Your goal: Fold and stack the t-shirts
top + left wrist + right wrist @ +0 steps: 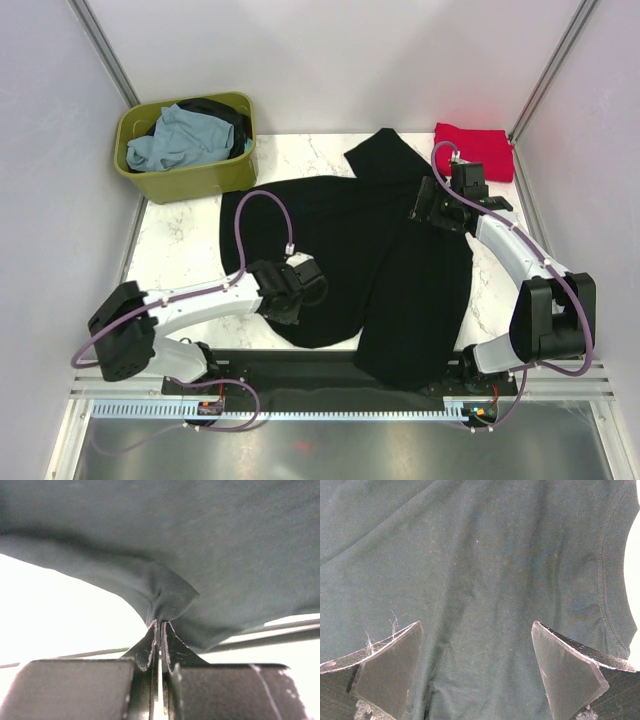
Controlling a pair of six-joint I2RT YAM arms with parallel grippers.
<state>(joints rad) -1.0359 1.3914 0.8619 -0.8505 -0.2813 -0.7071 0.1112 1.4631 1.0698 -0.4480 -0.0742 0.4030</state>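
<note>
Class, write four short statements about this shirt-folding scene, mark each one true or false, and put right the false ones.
1. The left gripper is pinching a fold of the black shirt. True.
2. The right gripper is clamped shut on the cloth. False: its fingers stand wide apart over the black shirt.
3. The red shirt lies inside the tub. False: it lies on the table, at the far right corner.
4. A blue-grey shirt sits in the tub. True.
</note>
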